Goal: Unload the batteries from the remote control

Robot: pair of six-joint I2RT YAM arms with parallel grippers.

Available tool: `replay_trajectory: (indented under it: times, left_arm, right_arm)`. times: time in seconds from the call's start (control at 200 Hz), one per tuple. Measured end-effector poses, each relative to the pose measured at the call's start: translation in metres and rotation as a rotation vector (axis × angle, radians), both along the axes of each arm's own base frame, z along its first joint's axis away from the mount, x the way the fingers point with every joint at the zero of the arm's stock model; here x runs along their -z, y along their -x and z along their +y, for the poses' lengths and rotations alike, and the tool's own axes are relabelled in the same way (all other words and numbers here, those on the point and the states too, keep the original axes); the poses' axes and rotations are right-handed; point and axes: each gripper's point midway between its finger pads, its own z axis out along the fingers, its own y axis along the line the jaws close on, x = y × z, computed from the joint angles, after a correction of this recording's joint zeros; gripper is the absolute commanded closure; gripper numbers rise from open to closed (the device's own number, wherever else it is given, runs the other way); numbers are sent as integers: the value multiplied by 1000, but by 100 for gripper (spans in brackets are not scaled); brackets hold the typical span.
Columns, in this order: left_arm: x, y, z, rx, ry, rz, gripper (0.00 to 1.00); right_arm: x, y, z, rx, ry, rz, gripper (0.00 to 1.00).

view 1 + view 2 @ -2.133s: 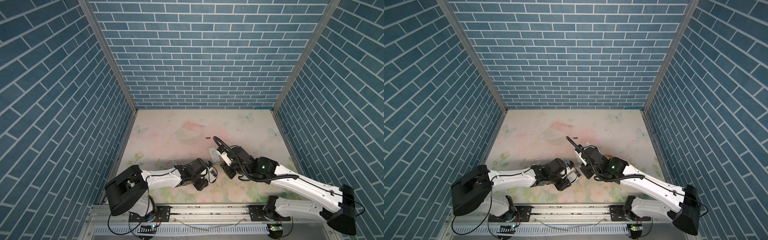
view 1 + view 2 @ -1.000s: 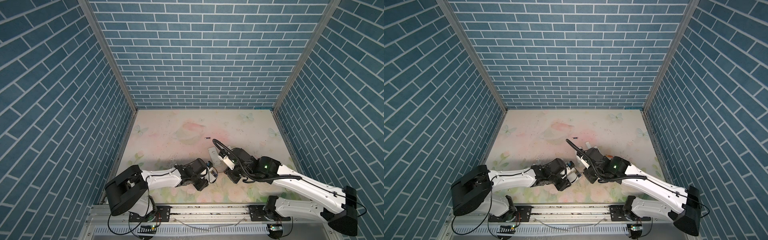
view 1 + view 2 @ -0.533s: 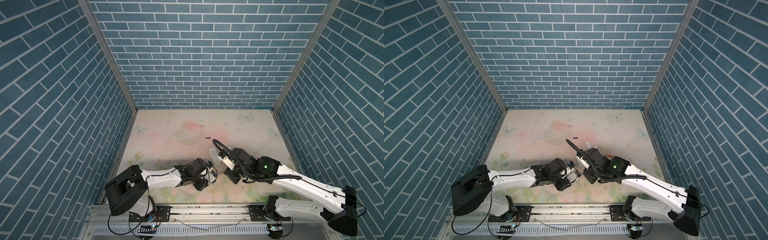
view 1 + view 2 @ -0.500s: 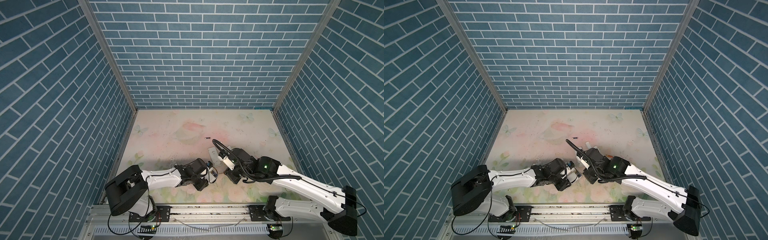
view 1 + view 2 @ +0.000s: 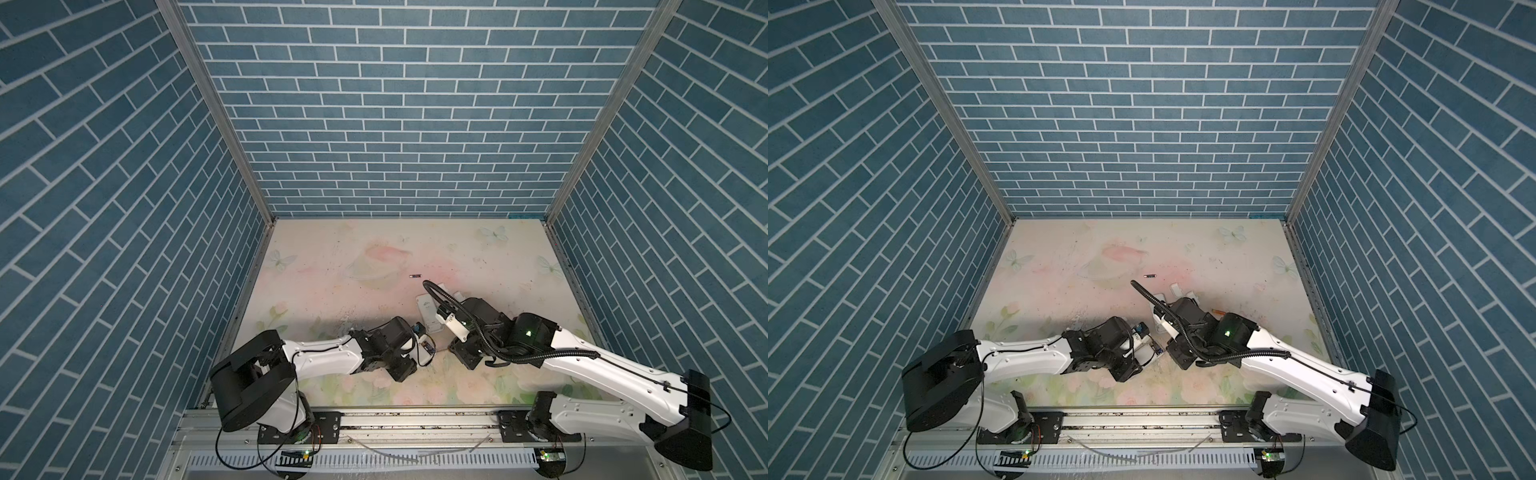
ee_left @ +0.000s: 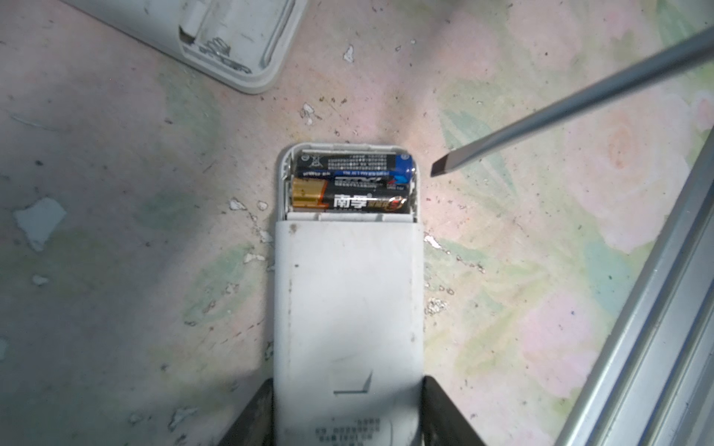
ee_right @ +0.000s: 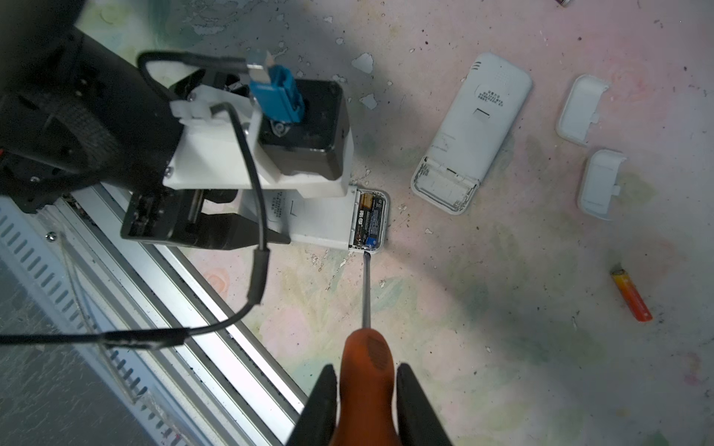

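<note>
My left gripper is shut on the sides of a white remote control lying face down on the table. Its end compartment is uncovered and holds two batteries side by side, one black and gold, one black and blue. My right gripper is shut on an orange-handled screwdriver. The blade tip hovers just beside the compartment's corner, a small gap away. An orange-gold battery and a black battery lie loose on the table.
A second white remote lies close by with its compartment empty. Two white covers lie beyond it. The metal rail of the table's front edge runs close to both grippers.
The right arm shifted slightly toward the front edge after the earliest frames. Over the last second only the right arm moves slightly, and both grips are unchanged.
</note>
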Motion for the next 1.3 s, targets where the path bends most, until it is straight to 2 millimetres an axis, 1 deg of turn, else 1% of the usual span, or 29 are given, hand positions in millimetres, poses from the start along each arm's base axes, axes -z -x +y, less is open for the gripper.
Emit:
replay_trajectory:
  times: [0.285,1.3]
  left_arm:
    - [0,0,0,0,0,0,58]
    - [0,0,0,-2,1,1,58]
  right_arm:
    - [8,0,0,0,14,9,100]
    - [9,-4,1,11,10,4,100]
